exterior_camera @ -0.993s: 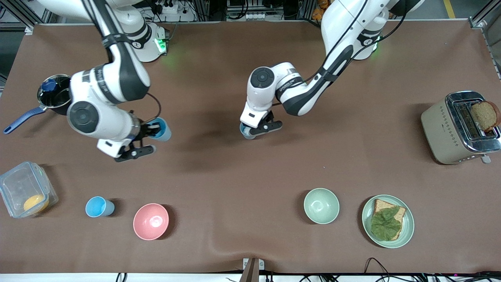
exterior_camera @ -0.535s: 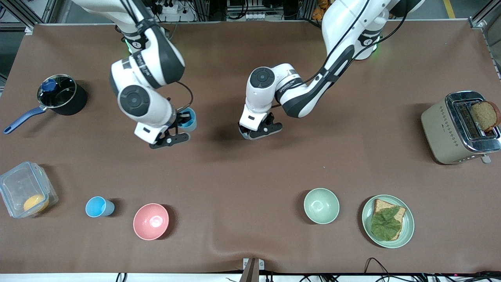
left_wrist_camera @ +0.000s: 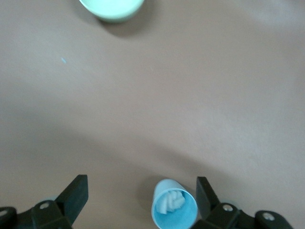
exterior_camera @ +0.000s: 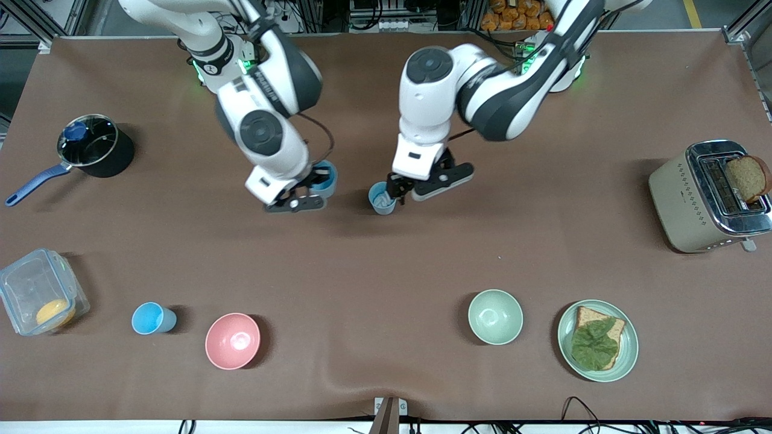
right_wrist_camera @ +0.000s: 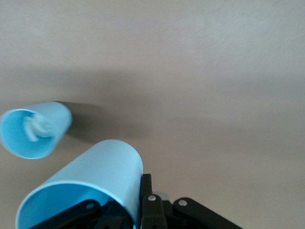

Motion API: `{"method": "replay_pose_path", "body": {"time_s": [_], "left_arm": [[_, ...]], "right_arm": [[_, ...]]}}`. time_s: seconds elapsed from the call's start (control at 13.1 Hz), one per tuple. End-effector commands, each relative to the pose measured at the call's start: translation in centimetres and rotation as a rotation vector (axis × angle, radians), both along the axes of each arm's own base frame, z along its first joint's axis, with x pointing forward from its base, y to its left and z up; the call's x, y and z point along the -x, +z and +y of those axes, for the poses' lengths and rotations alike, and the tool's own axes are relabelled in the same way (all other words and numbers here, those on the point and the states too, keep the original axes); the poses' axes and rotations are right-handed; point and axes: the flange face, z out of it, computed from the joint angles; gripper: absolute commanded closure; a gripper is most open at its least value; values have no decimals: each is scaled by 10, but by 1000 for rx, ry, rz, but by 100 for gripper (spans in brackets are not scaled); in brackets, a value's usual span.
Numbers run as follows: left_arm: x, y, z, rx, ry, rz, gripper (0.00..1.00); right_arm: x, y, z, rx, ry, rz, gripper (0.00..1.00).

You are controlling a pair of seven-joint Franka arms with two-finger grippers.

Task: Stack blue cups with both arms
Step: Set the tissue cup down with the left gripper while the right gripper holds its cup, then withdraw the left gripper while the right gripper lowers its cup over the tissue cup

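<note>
I'm working over the brown table [exterior_camera: 386, 265] with both arms, and no cup is sitting in another yet, so I'm judging the stacking as barely begun.

My right gripper [exterior_camera: 310, 190] is clamping a brighter blue cup [exterior_camera: 324, 176] by its wall, carrying it tilted in the air over the upper middle of the front frame. My left gripper [exterior_camera: 422, 184] is hanging wide apart and holding nothing, high above a paler blue cup [exterior_camera: 382, 198] that is standing upright on the table there. The third blue cup [exterior_camera: 154, 318] is waiting in the lower part of the front frame toward the right arm's end, beside the pink bowl [exterior_camera: 233, 340]. What I'm reckoning is left: dropping the carried cup into the paler one, then fetching the third.

The front view is showing me both arms and all three cups at once, and the white lump inside the paler one. My left wrist view is showing my spread fingers [left_wrist_camera: 76, 195] either side of the paler cup and a crumpled white lump [left_wrist_camera: 170, 202] inside it. My right wrist view is showing the carried cup's open mouth near the paler one, the two apart.
</note>
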Motion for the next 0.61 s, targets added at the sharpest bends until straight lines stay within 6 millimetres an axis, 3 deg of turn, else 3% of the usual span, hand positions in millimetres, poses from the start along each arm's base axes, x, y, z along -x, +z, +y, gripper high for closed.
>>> {"method": "replay_pose_path", "body": {"time_s": [0.0,0.38,0.53], "left_arm": [[-9,32,46,-69,-50,20,0],[-57,77,147,-101,-138,30,0],[-76,93,197,-90,-177,40,0]], "right_arm": [[-3,-8,34,-60,-117,43,100],[-20,-21,63,-106,-215,2,100],[-5,-34,87,-86,-223,7,100]]}}
